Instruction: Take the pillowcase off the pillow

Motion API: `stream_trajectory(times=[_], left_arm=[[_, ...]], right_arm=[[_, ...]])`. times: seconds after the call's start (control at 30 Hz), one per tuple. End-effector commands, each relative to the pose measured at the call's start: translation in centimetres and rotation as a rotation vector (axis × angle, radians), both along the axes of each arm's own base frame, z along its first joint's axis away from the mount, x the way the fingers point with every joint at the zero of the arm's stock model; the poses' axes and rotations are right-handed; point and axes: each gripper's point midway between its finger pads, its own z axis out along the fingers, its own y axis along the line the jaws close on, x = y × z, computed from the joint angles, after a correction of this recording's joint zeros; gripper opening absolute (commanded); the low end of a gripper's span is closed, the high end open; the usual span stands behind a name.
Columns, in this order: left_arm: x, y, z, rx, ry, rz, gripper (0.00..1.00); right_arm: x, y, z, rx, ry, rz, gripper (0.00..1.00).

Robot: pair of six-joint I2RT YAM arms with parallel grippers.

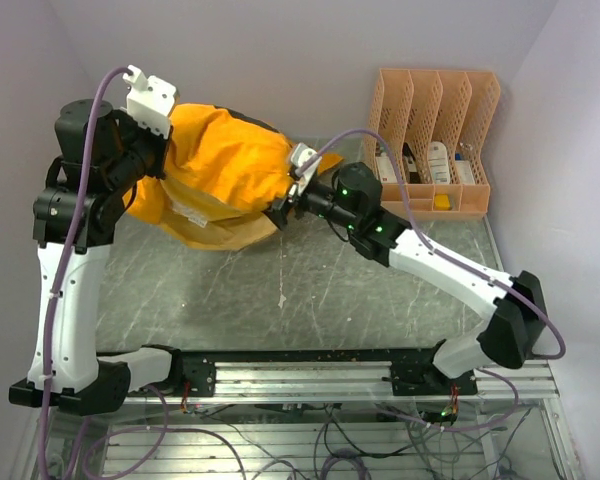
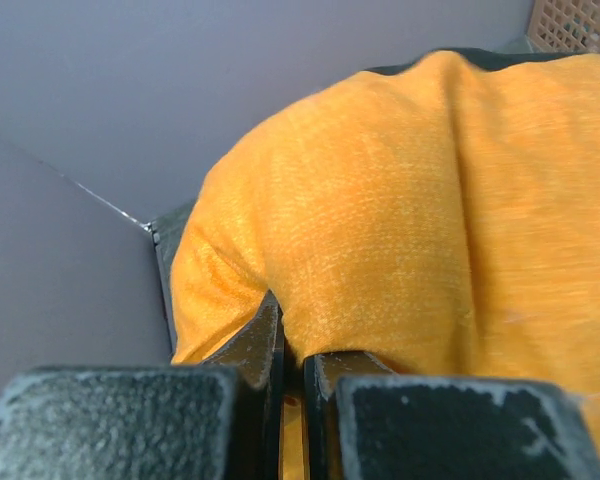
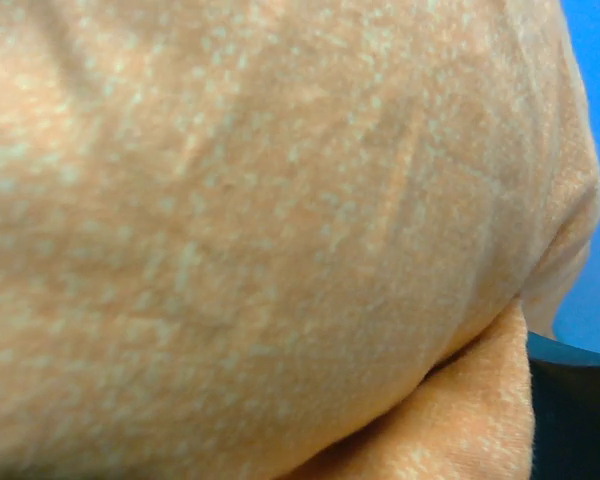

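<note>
Worktop (image 1: 280, 290): grey, marbled, bare on the near side of the cloth bundle.
Pillowcase (image 1: 225, 165): orange-yellow, bunched into a rounded bundle held up over the far left-centre of the worktop, between the two hands; black print just showing at its far edge.
Pillow: hidden inside the cover, judged only from the plump bulge; no bare surface to be seen.
Feel: thin, soft and limp, likely light; folds and slips easily, so probably in need of a firm pinch. Stuffing probably springy and bulky, prone to drag on the cover.
Where to hold: best on a loose fold or hem at an end of the bundle, away from the stuffed middle; the open end not to be made out.
Right hand (image 1: 283, 207): pressed against the right end of the bundle; wrist view filled with orange weave, so cannot tell whether clenched or released.
Left hand (image 2: 292, 365): at the left end, a little farther back; clenched on a fold of pillowcase, fingers (image 2: 255, 350) nearly together with cloth nipped between.
File organizer (image 1: 435, 130): peach plastic, far right, well apart from the bundle.
</note>
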Motion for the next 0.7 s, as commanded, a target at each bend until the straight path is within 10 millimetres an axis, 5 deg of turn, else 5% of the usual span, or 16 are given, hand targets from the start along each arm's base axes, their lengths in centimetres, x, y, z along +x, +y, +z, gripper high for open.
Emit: stream_trajectory(times=[0.0,0.1,0.17,0.43,0.67], left_arm=[[-1.6,-1.3,3.3,-0.053,-0.103,-0.078,0.07],[-1.3,-0.9,2.4,-0.023,-0.105,-0.064,0.07],[-1.0,-0.4,2.0,0.022,-0.123,-0.053,0.13],[-3.0,0.9,3.3,0.124,-0.286,-0.044,0.52],[-5.5,-0.2,5.4,0.145,-0.433,-0.132,0.57]], right_arm=[[-2.5,3.8,8.3,0.233,-0.130,0.192,0.82],[-0.5,4.0,10.6,0.345,-0.064,0.153,0.41],[1.3,4.0,12.3,0.389,-0.016,0.082,0.03],[7.1,1.0,15.1,0.530,0.185,-0.150,0.00],[10.0,1.1,13.6,0.536,0.348,-0.286,0.00]])
